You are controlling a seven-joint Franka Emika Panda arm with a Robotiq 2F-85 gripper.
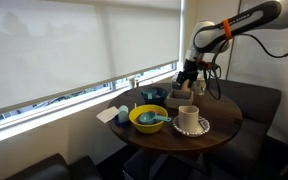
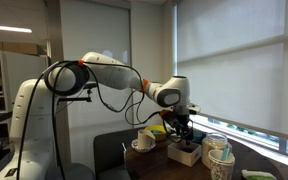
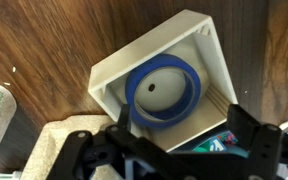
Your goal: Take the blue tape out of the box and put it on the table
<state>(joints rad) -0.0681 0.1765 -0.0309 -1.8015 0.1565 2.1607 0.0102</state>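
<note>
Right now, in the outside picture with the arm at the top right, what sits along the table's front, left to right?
A small white object → yellow bowl → white cup.

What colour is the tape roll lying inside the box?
Blue; the tape shows best in the wrist view.

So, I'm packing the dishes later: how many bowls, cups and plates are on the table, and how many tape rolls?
Bowls: 2 (yellow bowl, dark bowl)
Cups: 2
Plate: 1
Tape: 1, inside the box
Total: 6
</note>
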